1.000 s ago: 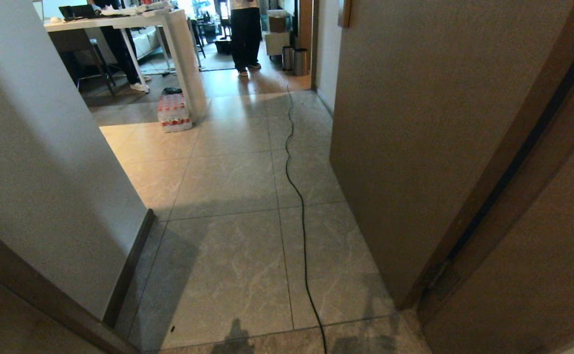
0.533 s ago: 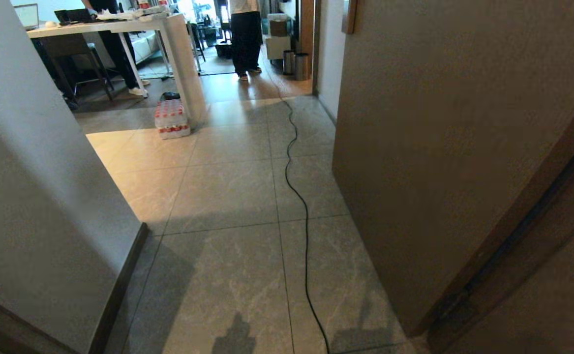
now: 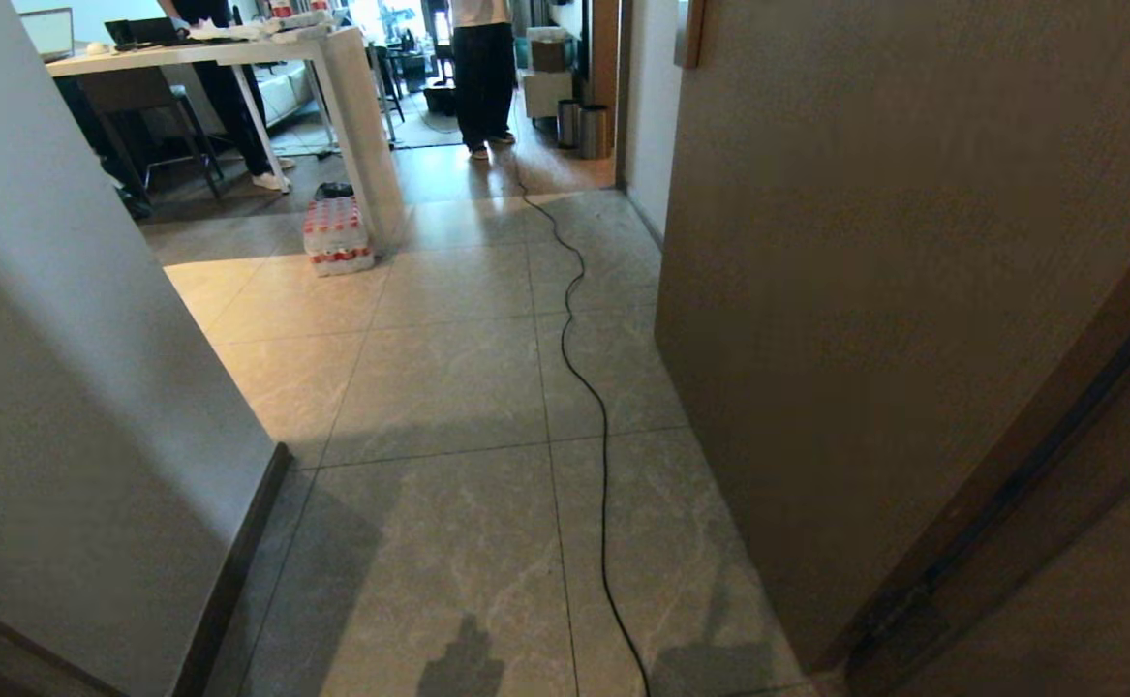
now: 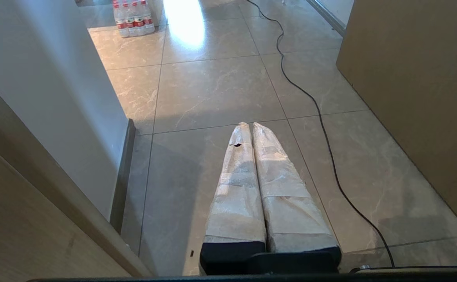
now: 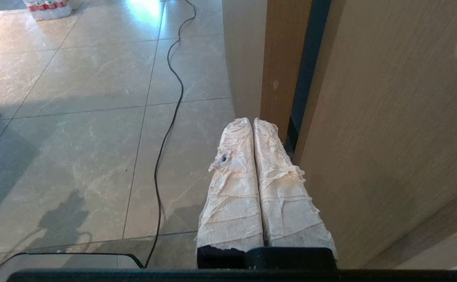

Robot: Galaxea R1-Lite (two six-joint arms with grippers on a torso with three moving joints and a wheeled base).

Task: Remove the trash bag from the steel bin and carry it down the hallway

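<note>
Both grippers empty, fingers pressed together — left gripper [image 4: 251, 124] and right gripper [image 5: 251, 119] hang low over the hallway [image 3: 448, 387] tiles, pointing forward. No trash bag in view. Two steel bins [image 3: 584, 128] stand far ahead by the right wall, past the corner, near a person's legs [image 3: 482, 87]; can't tell which is the target or whether it's lined. Both bins are upright, well apart from either gripper — right gripper is on their side. A black cable [image 3: 603, 436] runs along the route. Judgement: drive first, reach later.
</note>
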